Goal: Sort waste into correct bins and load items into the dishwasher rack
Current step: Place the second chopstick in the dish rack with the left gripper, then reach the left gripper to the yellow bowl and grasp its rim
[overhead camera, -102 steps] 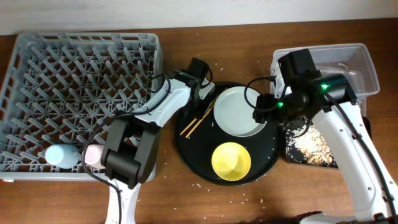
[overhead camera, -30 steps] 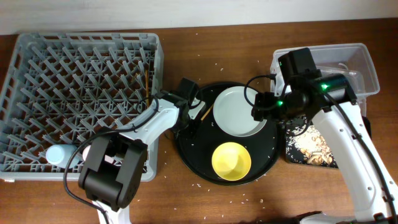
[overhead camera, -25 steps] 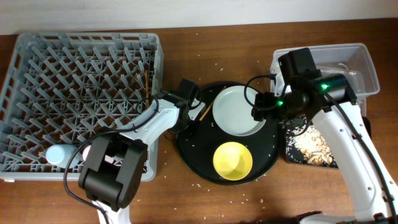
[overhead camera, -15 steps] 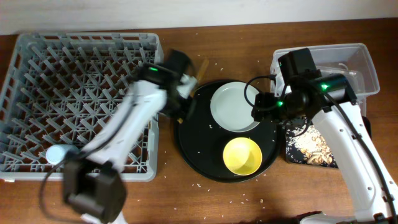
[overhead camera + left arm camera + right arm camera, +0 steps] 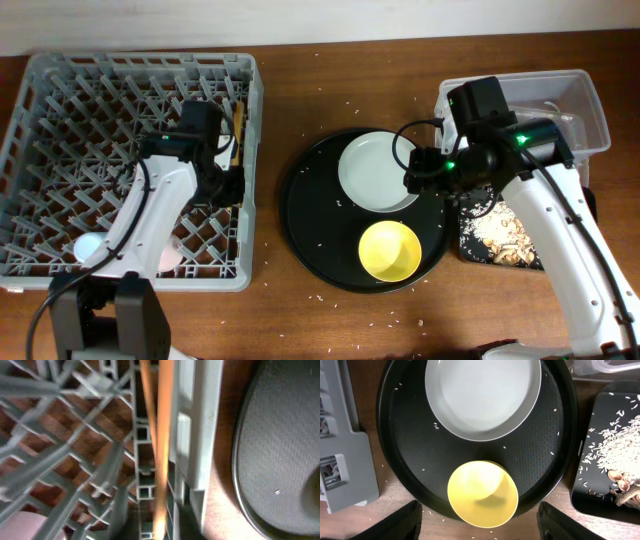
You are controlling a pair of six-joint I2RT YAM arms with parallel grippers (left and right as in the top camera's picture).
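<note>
The grey dishwasher rack [image 5: 60, 70] fills the left. My left gripper [image 5: 226, 188] hangs over its right edge, shut on a wooden chopstick [image 5: 238, 122] that lies along the rack's right wall; the blurred left wrist view shows this chopstick [image 5: 161, 460] running into the jaws, with a second, thinner one beside it. A blue cup [image 5: 85, 245] and a pink cup [image 5: 170, 256] sit in the rack's front. The pale plate [image 5: 375, 175] and yellow bowl [image 5: 390, 250] sit on the round black tray [image 5: 305, 225]. My right gripper [image 5: 477, 527] is wide open and empty above the bowl [image 5: 482, 492].
The clear tub [image 5: 575, 95] stands at the back right. The small black tray [image 5: 470, 215] beside it holds white rice and tan food bits [image 5: 615, 452]. Rice grains are scattered on the round tray and the wooden table. The rack corner [image 5: 345, 460] is near the tray's left.
My left arm has swung left from the round tray to the rack's right edge, carrying a chopstick. The round tray and bowl shifted slightly. The right arm has not moved.
</note>
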